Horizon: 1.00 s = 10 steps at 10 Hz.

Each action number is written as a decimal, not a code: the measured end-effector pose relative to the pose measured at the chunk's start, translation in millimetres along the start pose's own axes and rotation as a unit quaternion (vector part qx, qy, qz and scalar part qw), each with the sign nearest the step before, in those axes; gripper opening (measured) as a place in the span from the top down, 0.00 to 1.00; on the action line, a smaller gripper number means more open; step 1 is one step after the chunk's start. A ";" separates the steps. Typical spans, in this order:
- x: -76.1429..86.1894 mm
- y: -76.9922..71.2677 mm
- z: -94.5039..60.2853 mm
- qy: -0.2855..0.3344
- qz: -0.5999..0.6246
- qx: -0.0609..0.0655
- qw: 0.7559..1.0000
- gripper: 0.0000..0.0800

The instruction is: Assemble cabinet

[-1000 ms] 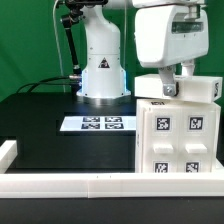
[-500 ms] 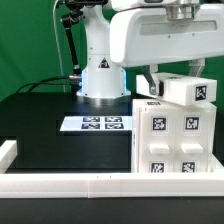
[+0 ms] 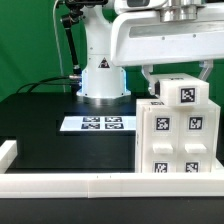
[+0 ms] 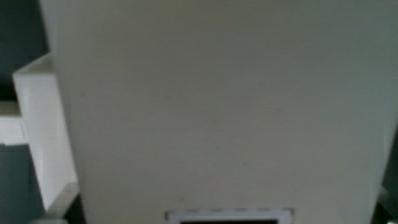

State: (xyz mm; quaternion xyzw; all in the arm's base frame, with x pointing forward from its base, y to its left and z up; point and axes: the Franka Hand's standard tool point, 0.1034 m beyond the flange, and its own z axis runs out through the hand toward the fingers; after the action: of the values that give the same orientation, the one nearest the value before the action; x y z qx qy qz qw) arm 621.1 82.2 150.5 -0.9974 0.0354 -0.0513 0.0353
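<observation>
Seen from the exterior view: a white block (image 3: 186, 92) with a black-and-white tag, tilted, directly beneath the hand (image 3: 176, 66) and resting atop the upright white cabinet (image 3: 176, 137) on the black table (image 3: 60, 145). The hand's fingers clamp the block, one at each end. Well off to the hand's side, flat on the table: the marker board (image 3: 97, 124); nearer the camera, a white rail (image 3: 90, 184).

No words or numbers are readable; only black-and-white tag patterns show on the cabinet (image 3: 173, 138) and on the marker board (image 3: 96, 123).
</observation>
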 end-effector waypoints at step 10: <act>-1.3 1.8 0.4 0.007 0.374 0.015 0.927 0.32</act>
State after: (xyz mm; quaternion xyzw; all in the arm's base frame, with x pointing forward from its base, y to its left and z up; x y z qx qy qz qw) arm 619.7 80.6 149.8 -0.9109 0.4050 -0.0419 0.0670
